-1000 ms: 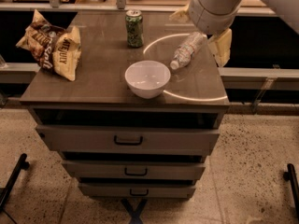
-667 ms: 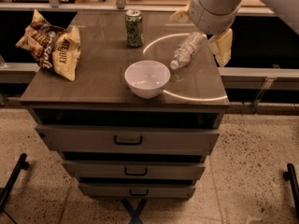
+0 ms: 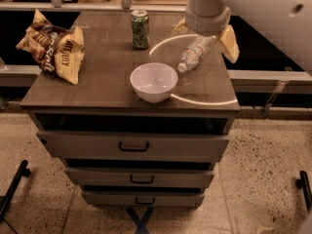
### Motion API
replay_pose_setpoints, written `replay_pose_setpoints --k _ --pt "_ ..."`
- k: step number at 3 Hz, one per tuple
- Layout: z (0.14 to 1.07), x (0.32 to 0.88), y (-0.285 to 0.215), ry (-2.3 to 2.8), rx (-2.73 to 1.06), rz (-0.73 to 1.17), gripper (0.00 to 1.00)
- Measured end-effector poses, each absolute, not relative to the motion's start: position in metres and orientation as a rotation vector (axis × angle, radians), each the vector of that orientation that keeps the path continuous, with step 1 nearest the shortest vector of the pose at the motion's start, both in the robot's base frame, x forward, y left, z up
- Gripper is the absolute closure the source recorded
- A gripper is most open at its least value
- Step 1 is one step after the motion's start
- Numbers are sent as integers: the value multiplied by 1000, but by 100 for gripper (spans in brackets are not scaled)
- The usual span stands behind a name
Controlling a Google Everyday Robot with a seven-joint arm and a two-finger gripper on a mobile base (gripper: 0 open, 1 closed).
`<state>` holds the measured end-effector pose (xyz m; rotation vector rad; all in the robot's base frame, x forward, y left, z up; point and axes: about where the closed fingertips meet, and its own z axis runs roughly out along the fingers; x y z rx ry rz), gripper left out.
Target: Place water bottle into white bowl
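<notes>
The water bottle (image 3: 195,54) is clear and ribbed. It lies slanted at the right rear of the cabinet top, its cap pointing down-left toward the white bowl (image 3: 154,81). The bowl stands upright and empty near the front middle of the top, a little apart from the cap. My gripper (image 3: 204,36) comes down from the top right and sits over the bottle's far end, with its tan parts on either side of it. The arm's wrist hides that end of the bottle.
A green soda can (image 3: 140,29) stands upright behind the bowl. A crumpled chip bag (image 3: 53,47) lies at the left rear. The brown cabinet top (image 3: 97,87) has drawers below; its right edge is close to the bottle. A counter runs behind.
</notes>
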<state>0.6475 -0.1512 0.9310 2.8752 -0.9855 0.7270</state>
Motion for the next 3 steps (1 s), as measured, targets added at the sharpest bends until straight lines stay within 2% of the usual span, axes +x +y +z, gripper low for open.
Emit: replay_pose_setpoints --k 1,3 --pt "918 696 -174 -874 2878 686 0" --pt "886 748 -209 -895 2907 728 0"
